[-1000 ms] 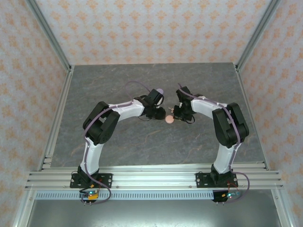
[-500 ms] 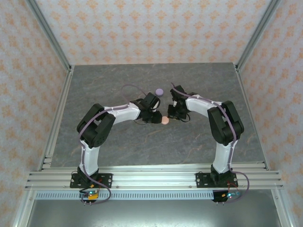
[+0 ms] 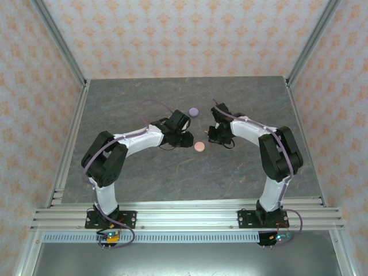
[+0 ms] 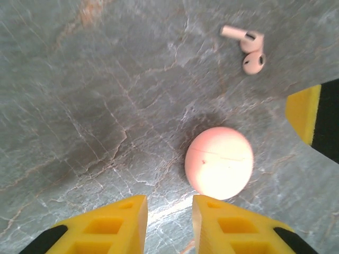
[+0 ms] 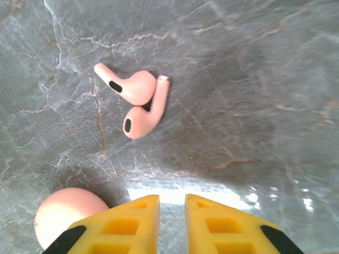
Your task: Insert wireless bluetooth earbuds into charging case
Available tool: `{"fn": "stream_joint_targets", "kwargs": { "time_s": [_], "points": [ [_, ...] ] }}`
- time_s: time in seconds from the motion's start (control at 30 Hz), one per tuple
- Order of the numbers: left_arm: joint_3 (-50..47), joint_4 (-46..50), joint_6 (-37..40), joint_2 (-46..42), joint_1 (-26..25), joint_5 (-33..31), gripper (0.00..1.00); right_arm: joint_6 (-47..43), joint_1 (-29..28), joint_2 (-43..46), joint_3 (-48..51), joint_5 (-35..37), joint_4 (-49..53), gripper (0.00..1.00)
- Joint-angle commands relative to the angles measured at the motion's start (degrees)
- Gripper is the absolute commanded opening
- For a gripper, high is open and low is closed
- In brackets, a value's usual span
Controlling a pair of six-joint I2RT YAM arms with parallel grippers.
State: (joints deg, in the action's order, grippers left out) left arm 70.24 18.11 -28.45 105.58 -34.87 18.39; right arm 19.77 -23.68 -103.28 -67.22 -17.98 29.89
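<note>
2 earbuds (image 5: 135, 100) lie touching on the table (image 5: 265, 79), at 11 o'clock from the right gripper (image 5: 172, 203). The peach case (image 4: 219, 161) sits at 1 o'clock from the left gripper (image 4: 169, 206). Both jaws are narrow and empty.

Even, bright overhead light fills the top view, where the arms (image 3: 144, 138) cast only faint, soft shadows on the grey surface (image 3: 144, 172). In the left wrist view the peach round case (image 4: 219, 162) is washed out pale at its centre and throws a soft dark shadow up and to the left. Glare whitens the surface just ahead of the left tool (image 4: 168, 206). In the right wrist view a white glare patch lies just before the right tool (image 5: 172, 203), and the peach earbuds (image 5: 135, 100) are sharp.
</note>
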Motion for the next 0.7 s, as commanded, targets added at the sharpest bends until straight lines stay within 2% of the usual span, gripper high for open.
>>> {"fn": "stream_joint_targets", "kwargs": {
  "time_s": [0.0,0.1,0.3,0.53,0.67],
  "points": [
    [-1.4,-2.1,0.3,-0.9,2.4,3.4,0.29,1.6,0.9,4.0,3.1,-3.2,-2.5,0.22],
    [-1.4,-4.9,0.0,0.4,3.9,8.4,0.3,3.1,1.4,5.3,6.3,-9.5,-7.1,0.25],
    [-1.6,-9.2,-1.6,3.5,5.0,14.1,0.35,7.1,1.4,4.9,10.1,-16.7,-14.2,0.27],
    [-3.1,-13.2,-4.0,6.7,4.9,16.0,0.42,8.3,1.4,2.9,10.6,-19.1,-16.8,0.28],
    [-3.2,-13.8,-4.2,7.4,4.6,17.5,0.41,8.2,1.4,1.6,10.0,-18.7,-16.6,0.27]
  ]
}}
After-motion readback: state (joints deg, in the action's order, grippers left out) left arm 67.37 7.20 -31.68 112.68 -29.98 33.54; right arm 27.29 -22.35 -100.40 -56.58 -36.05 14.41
